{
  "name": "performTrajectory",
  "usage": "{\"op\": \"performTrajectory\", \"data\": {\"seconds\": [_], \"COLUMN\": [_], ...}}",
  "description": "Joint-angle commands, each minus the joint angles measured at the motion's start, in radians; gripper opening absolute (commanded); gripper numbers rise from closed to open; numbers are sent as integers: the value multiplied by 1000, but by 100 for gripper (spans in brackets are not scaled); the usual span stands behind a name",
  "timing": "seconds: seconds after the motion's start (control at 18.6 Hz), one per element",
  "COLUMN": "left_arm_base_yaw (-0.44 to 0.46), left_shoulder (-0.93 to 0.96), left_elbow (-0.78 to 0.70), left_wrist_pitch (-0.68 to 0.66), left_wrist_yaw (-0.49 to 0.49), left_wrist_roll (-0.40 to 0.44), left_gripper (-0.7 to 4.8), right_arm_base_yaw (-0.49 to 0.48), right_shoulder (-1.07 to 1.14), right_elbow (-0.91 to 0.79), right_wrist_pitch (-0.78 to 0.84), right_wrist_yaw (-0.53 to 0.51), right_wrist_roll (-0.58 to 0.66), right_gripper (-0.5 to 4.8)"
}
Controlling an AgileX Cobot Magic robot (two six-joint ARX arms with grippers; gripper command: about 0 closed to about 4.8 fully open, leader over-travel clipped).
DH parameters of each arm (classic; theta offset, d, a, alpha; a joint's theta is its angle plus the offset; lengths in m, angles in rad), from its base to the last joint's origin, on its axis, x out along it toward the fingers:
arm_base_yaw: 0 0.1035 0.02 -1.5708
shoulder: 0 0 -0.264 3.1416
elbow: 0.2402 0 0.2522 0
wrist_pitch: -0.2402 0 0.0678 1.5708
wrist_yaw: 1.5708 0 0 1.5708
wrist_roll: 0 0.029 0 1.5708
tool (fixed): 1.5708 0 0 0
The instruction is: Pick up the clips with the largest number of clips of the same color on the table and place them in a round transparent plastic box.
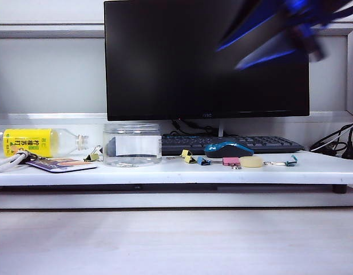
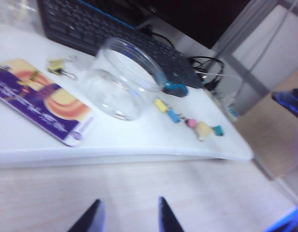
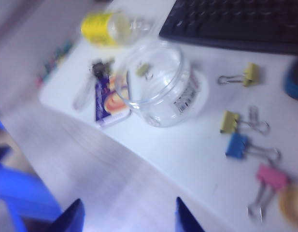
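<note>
Your tabletop is a white raised shelf carrying the monitor, the keyboard and everything the task needs. The box stands upright and open-mouthed left of the middle, clear and squat with a white label.

The relation that matters: the clips lie beyond and below both grippers, on the shelf, and neither arm is near them yet. In the exterior view the right gripper hangs high and blurred before the monitor, above the right half where most clips sit, so I judge it the nearer arm. Its jaws stand partly open and empty. The left gripper hovers over the wooden surface in front of the shelf, jaws partly open, holding nothing.

Of the yellow clips, two lie just right of the box, and a third lies on its far side, seen through the clear wall. The nearest one has its wire handles stretched away from the box, so its long axis runs roughly along the shelf. They are small, pale yellow, with thin silver wires. A blue clip almost touches that nearest one; take care not to catch it.
</note>
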Motion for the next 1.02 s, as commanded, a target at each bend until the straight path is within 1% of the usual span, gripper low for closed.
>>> {"op": "performTrajectory", "data": {"seconds": [0.05, 0.11, 0.16, 0.22, 0.27, 0.38, 0.43, 0.48, 0.54, 0.59, 0.65, 0.7, 0.75, 0.86, 1.02], "left_arm_base_yaw": [-1, -1, -1, -1, -1, -2, -2, -2, -4, -12, -39, -76, -113, -203, -353], "left_shoulder": [-3, -3, -3, -3, -3, -3, -3, -3, -3, -3, -3, -3, -3, -3, -3], "left_elbow": [-2, -2, -1, 0, 2, 5, 5, 5, 5, 5, 5, 5, 5, 7, 13], "left_wrist_pitch": [-18, -16, -17, -24, -32, -43, -35, -18, 22, 52, 85, 97, 98, 96, 96], "left_wrist_yaw": [-60, -77, -88, -86, -89, -82, -60, -25, 45, 83, 106, 103, 86, 9, -140], "left_wrist_roll": [75, 82, 92, 127, 145, 168, 168, 163, 160, 157, 158, 169, 183, 203, 238], "left_gripper": [164, 197, 233, 362, 376, 375, 374, 374, 373, 373, 373, 373, 373, 373, 373], "right_arm_base_yaw": [52, 64, 70, 76, 76, 76, 76, 76, 76, 76, 76, 76, 76, 76, 77], "right_shoulder": [142, 186, 214, 272, 297, 322, 330, 338, 341, 344, 351, 359, 366, 380, 404], "right_elbow": [115, 147, 166, 195, 202, 202, 202, 203, 204, 206, 214, 222, 233, 257, 285], "right_wrist_pitch": [-41, -58, -65, -65, -63, -63, -63, -62, -61, -55, -53, -56, -65, -89, -107], "right_wrist_yaw": [95, 125, 133, 167, 199, 234, 248, 256, 255, 255, 258, 286, 314, 319, 308], "right_wrist_roll": [-132, -161, -174, -189, -206, -237, -252, -264, -267, -267, -267, -257, -248, -231, -219], "right_gripper": [243, 243, 243, 243, 243, 243, 243, 243, 243, 243, 243, 243, 243, 243, 243]}}
